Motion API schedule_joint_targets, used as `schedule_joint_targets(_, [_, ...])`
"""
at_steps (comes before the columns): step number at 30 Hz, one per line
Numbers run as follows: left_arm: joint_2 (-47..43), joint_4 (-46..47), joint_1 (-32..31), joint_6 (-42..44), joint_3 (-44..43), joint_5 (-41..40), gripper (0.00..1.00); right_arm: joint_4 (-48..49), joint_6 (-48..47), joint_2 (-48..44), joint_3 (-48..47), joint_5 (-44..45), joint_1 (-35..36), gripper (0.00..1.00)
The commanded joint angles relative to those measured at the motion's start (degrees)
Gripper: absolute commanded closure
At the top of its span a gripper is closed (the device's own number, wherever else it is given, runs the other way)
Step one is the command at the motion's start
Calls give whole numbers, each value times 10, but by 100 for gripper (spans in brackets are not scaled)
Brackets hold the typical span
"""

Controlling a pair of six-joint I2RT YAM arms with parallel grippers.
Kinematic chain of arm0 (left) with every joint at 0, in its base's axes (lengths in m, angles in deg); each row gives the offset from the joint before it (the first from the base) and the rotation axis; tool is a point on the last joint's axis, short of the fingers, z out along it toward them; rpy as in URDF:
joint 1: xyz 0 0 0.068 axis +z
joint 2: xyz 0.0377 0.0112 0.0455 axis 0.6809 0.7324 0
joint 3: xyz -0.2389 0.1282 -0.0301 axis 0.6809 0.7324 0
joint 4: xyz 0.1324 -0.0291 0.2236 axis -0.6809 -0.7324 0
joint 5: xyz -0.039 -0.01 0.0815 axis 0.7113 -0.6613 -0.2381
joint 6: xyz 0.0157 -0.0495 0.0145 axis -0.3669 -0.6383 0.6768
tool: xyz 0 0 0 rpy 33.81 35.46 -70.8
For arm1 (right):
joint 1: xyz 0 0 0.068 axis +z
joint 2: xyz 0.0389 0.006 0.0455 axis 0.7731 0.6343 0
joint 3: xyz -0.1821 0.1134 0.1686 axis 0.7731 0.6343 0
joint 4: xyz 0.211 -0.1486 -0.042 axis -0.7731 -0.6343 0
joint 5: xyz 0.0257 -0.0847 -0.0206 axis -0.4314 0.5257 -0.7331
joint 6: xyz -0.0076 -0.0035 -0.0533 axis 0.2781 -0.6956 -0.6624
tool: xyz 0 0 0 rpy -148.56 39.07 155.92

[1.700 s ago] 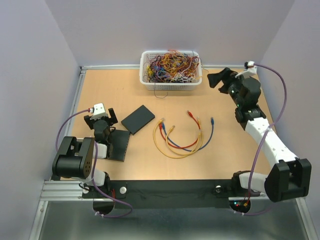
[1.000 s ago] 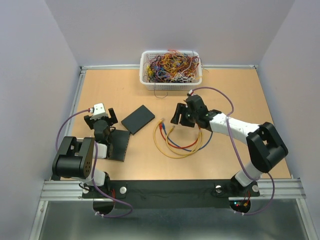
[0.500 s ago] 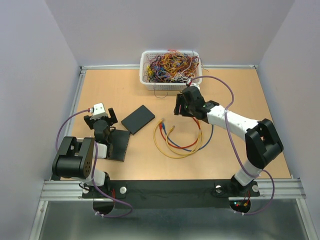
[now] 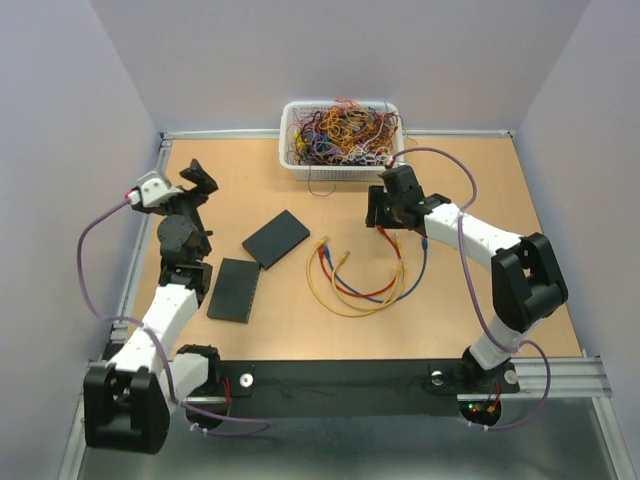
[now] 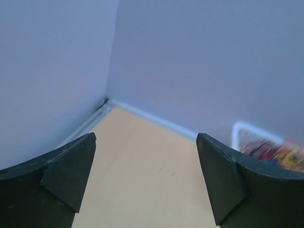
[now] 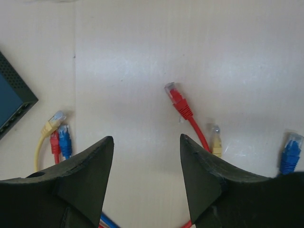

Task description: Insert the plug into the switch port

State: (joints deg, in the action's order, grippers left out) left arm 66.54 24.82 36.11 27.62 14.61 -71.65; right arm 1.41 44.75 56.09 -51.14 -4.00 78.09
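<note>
Toward the near-left corner of the table [image 4: 280, 335] a black slab [image 4: 233, 289] is lying flat, untouched. At table centre the patch cables [image 4: 360, 290] (yellow, red, blue) are lying looped over one another. Just beyond the slab the switch [image 4: 275, 238] is sitting loose, braced by nothing.

The red plug [image 6: 174, 97] is lying flat on the table to the right of the switch, well apart from it and not yet gripped. The right gripper [image 6: 147, 156] is being held just above it, jaws apart with nothing between them. The left gripper [image 5: 147, 178] is being pointed at the far-left corner, jaws wide apart and empty, well apart from the switch. The basket [image 4: 300, 168] of spare wires is sitting at the far edge.

Risks, as judged:
- A yellow plug [image 6: 216, 137] is lying just beside the red cable. It could be caught instead if the jaws are being closed off-centre.
- The red loop is being crossed by the other cables, so they may be dragged along at lift.
- With the switch unbraced, it is likely to be pushed away at insertion rather than mated.
- Latch-tab orientation cannot be told.
</note>
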Motion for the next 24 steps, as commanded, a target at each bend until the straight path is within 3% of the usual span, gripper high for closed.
schedule_joint_targets(1, [-78, -139, -1, -191, -32, -72, 1, -4, -3, -2, -24, -56, 10, 37])
schedule_joint_targets(2, [-87, -148, 8, -297, -19, -94, 1, -4, 0, -7, -25, -70, 16, 37])
schedule_joint_targets(3, [-98, -165, 15, -310, -8, -72, 1, -4, 2, -9, -26, -76, 23, 37])
schedule_joint_targets(5, [-113, -171, 20, -232, -22, 12, 6, -4, 6, -12, -30, -87, 49, 37])
schedule_joint_targets(6, [-100, -262, 20, -234, -81, 50, 1, -5, 6, -11, -32, -88, 59, 37])
schedule_joint_targets(12, [-28, -501, 20, -142, -326, 145, 1, -3, 56, 27, -63, -125, 89, 37])
schedule_joint_targets(15, [-8, -632, 20, -72, -411, 141, 1, -2, 76, 54, -94, -125, 89, 39])
schedule_joint_targets(18, [-16, -660, 20, -16, -420, 110, 1, 1, 91, 79, -115, -130, 91, 41])
schedule_joint_targets(20, [-46, -635, 16, -18, -390, 77, 1, 2, 98, 105, -134, -133, 91, 41])
schedule_joint_targets(24, [-87, -594, 16, -27, -303, 99, 1, 1, 102, 140, -157, -136, 93, 41])
